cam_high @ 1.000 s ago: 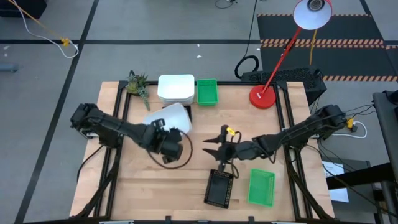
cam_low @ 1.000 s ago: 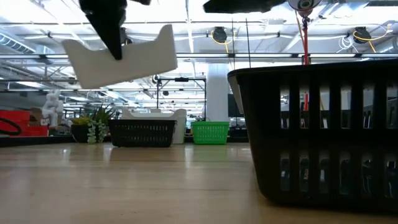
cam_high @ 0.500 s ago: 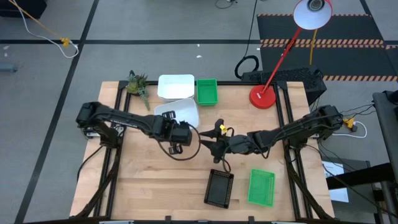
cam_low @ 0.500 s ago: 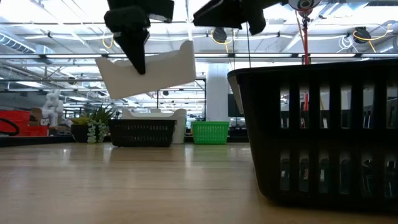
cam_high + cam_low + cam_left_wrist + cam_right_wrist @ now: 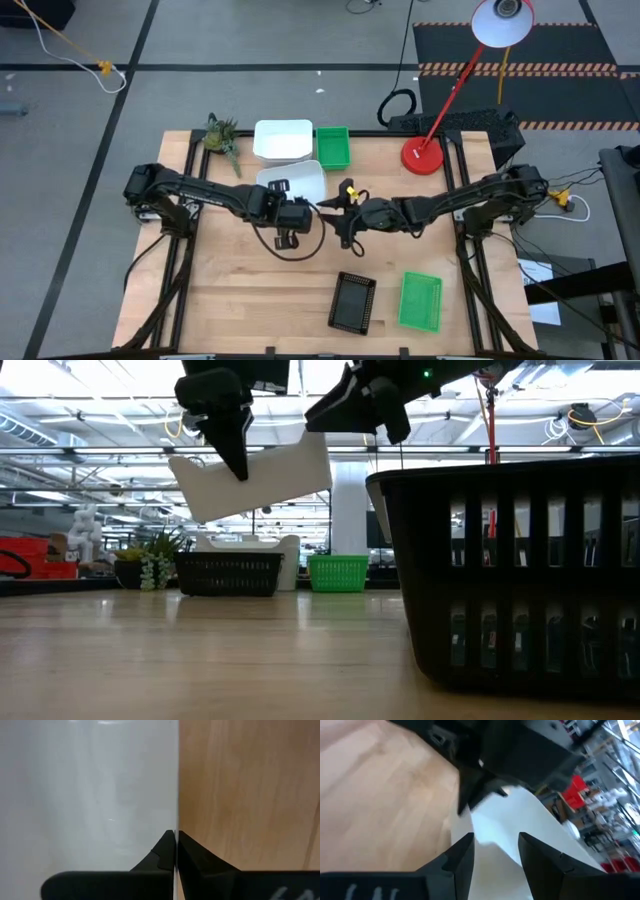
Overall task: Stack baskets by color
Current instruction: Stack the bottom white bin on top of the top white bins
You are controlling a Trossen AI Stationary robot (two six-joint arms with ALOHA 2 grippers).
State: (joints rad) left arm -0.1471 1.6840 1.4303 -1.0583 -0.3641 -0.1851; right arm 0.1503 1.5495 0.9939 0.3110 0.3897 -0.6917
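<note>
A white basket (image 5: 296,180) hangs tilted above the table's middle, with my left gripper (image 5: 289,206) shut on it; in the low view the left gripper (image 5: 238,464) reaches down onto the basket (image 5: 262,480). My right gripper (image 5: 343,205) stands open at the basket's right end, and in its wrist view the white basket (image 5: 520,837) shows between its spread fingers (image 5: 462,856). Another white basket (image 5: 283,140) and a green one (image 5: 333,147) rest on their bottoms at the far edge. A black basket (image 5: 352,302) and another green one (image 5: 420,300) sit near the front. My left gripper pinches the white basket's near side wall (image 5: 175,827), one finger on the inside and one on the outside. The fingers come from above, slanting down. The basket is lifted clear of the table and tilted, its right end higher. Whether my right gripper touches the basket, I cannot tell.
A red lamp base (image 5: 422,155) stands at the far right and a small plant (image 5: 222,135) at the far left. In the low view a black basket (image 5: 228,572) sits far back and another black one (image 5: 510,580) looms close. Bare wood (image 5: 240,290) lies front left.
My left gripper has carried the white basket toward the table's right and a little toward the far edge, rolling its wrist; the basket stays lifted and tilted. My right gripper has gone toward the far edge and the basket's right end, rolling as it went, still open.
</note>
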